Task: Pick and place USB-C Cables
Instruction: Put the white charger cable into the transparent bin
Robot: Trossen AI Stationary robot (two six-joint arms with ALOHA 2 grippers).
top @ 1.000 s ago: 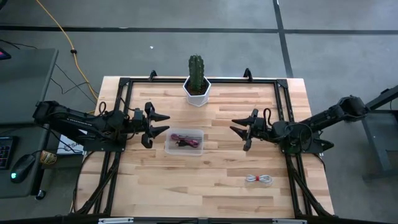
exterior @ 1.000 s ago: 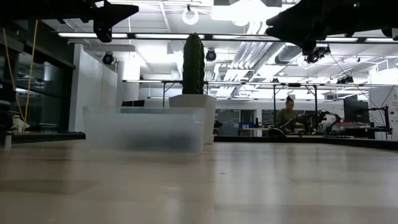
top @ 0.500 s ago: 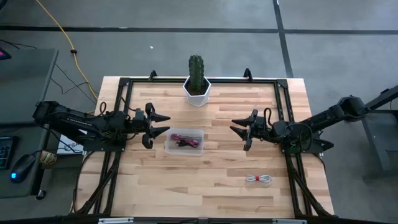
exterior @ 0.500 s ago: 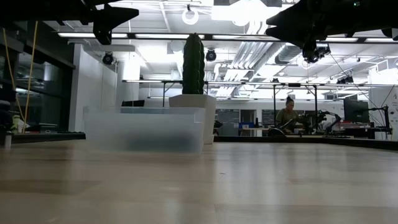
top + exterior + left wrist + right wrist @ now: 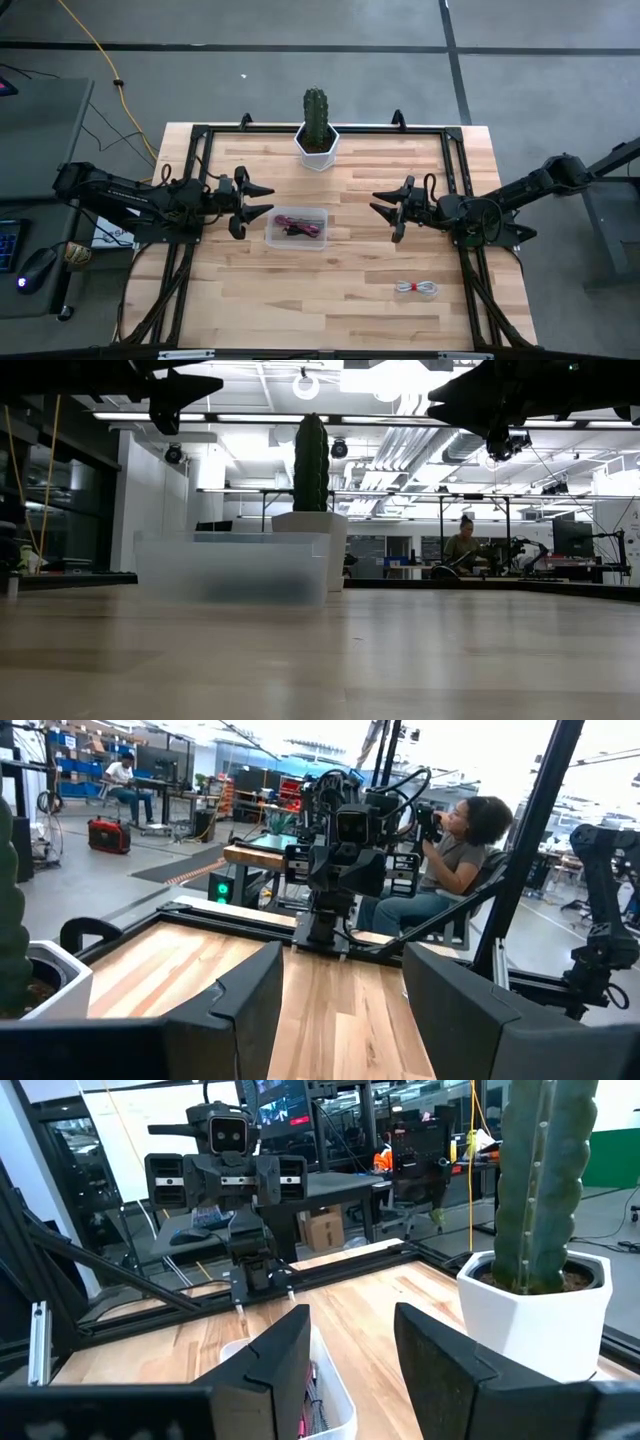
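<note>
High view: whitish cable lies near right fingers, untouched.

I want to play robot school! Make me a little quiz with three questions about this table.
1. True or false: the whitish cable is lying inside the clear bin.
2. What stands at the far edge of the table? A) a cactus in a white pot B) a lamp C) a cup
3. Fill in: the left gripper and the right gripper are both ____, holding nothing.

Key
1. False: it lies on the bare wood, near the right arm's side; the dark red cable is in the bin.
2. A, the cactus.
3. open
</note>
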